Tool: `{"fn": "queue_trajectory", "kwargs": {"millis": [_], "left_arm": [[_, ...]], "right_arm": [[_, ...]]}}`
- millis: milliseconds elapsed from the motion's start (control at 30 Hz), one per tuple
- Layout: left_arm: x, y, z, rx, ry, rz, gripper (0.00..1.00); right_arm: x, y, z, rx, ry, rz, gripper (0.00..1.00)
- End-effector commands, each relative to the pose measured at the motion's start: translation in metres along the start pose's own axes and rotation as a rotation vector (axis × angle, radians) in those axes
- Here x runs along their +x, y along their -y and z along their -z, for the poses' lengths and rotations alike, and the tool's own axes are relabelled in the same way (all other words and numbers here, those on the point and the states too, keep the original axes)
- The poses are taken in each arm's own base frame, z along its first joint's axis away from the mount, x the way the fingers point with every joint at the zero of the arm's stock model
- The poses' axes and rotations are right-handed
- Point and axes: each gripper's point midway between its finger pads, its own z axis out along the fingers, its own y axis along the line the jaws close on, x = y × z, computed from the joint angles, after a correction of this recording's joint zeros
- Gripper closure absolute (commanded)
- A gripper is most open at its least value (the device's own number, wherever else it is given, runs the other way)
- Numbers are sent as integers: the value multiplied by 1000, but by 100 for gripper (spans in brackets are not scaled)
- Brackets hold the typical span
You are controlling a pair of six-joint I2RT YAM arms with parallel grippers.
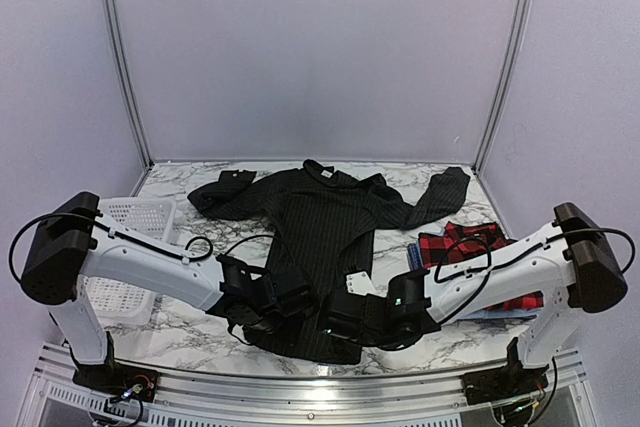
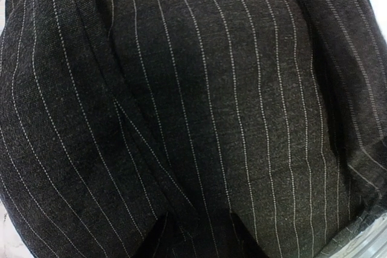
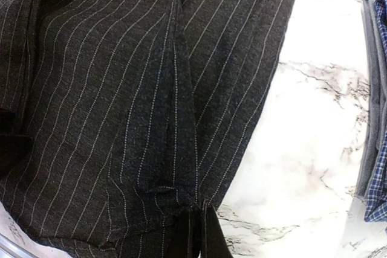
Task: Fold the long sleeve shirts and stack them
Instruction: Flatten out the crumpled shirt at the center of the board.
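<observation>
- Lying flat at mid-table, the black pinstriped shirt (image 1: 325, 222) runs collar far, hem near, with its sleeves flung left and right.
- The right gripper (image 1: 352, 319) is on the near hem, pinched tight on the cloth.
- The left gripper (image 1: 272, 309) is just beside it to the left; its jaws are hidden, can't tell.
- Both arms are equally near, and the shirt stretches away from them.

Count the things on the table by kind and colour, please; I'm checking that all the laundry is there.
black pinstriped shirt: 1
red-and-black plaid shirt: 1
blue shirts: 2
white mesh basket: 1
Total: 5
</observation>
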Motion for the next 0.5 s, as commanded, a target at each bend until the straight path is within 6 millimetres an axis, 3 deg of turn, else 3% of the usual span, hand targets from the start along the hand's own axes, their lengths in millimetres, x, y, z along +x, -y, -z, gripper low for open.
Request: {"fn": "queue_trajectory", "kwargs": {"millis": [0, 200, 467], "left_arm": [[-3, -10, -1, -66, 27, -2, 73], [-11, -24, 10, -117, 73, 11, 94], [-26, -55, 50, -161, 163, 94, 100]], "right_arm": [[-3, 5, 7, 1, 29, -61, 100], [0, 16, 9, 32, 25, -58, 100], [10, 41, 12, 83, 8, -68, 100]]}}
